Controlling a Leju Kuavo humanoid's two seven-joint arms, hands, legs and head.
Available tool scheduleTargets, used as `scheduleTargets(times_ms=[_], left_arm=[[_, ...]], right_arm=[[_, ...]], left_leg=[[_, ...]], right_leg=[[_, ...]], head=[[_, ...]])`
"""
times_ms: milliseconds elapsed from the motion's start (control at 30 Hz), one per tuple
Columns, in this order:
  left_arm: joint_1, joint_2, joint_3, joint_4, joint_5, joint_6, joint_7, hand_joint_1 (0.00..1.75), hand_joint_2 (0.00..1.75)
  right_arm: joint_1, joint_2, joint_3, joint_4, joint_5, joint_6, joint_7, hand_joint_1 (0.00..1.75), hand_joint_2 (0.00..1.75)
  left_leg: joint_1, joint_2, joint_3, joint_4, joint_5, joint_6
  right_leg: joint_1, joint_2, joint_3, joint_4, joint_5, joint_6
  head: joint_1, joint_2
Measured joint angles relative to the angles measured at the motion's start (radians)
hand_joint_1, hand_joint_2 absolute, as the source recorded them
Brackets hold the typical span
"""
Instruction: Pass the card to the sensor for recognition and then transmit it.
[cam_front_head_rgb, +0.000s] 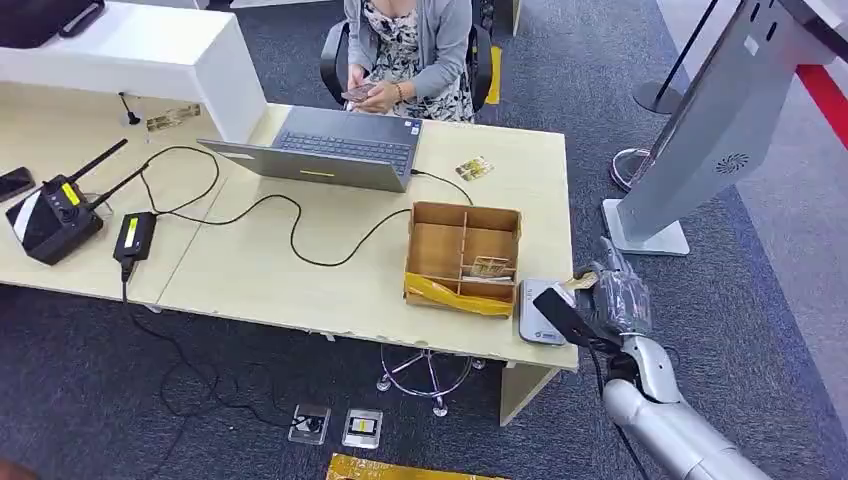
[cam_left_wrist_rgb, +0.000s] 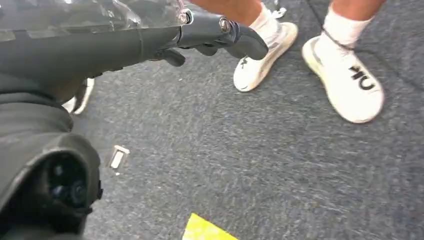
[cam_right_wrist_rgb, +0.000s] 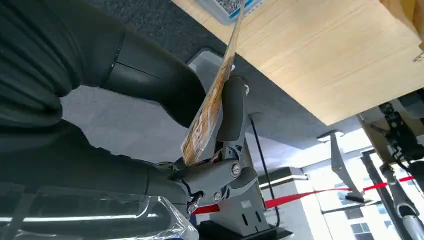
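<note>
R robot hand pinches card, top edge cut off, by sensor.

Table: pale matt wood-look top. Box: brown cardboard. Card: glossy printed. Right hand: smooth dark plastic, clear film wrap. Floor: rough grey carpet.

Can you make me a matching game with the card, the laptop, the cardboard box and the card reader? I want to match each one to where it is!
Things:
1. card
2. laptop
3. cardboard box
4. card reader

Places:
A. open, in front of the seated person
B. at the desk's near corner
C. pinched in the right hand
D. between laptop and reader, with dividers inside

Pairs: 1-C, 2-A, 3-D, 4-B
</note>
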Motion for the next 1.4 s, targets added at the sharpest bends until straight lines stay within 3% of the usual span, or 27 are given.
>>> scheduleTargets(times_ms=[833, 1033, 1400], left_arm=[[0.000, -0.017, 0.000, 0.000, -0.008, 0.012, -0.003, 0.00, 0.00], [0.000, -0.016, 0.000, 0.000, -0.008, 0.012, -0.003, 0.00, 0.00], [0.000, -0.014, 0.000, 0.000, -0.017, 0.014, -0.003, 0.00, 0.00]], right_arm=[[0.011, 0.025, 0.069, 0.094, -0.071, 0.004, -0.019, 1.75, 1.75], [0.009, 0.031, 0.069, 0.133, -0.144, -0.001, -0.045, 1.75, 1.75], [-0.004, 0.032, 0.069, 0.179, -0.146, -0.016, -0.056, 1.75, 1.75]], left_leg=[[0.000, 0.000, 0.001, 0.000, 0.000, 0.000], [0.000, 0.000, 0.003, 0.000, 0.000, 0.000], [0.000, 0.000, 0.006, 0.000, 0.000, 0.000]], right_leg=[[0.000, 0.000, 0.000, 0.000, 0.000, 0.000], [0.000, 0.000, 0.003, 0.000, 0.000, 0.000], [0.000, 0.001, 0.005, 0.000, 0.000, 0.000]], head=[[0.000, 0.000], [0.000, 0.000], [0.000, 0.000]])
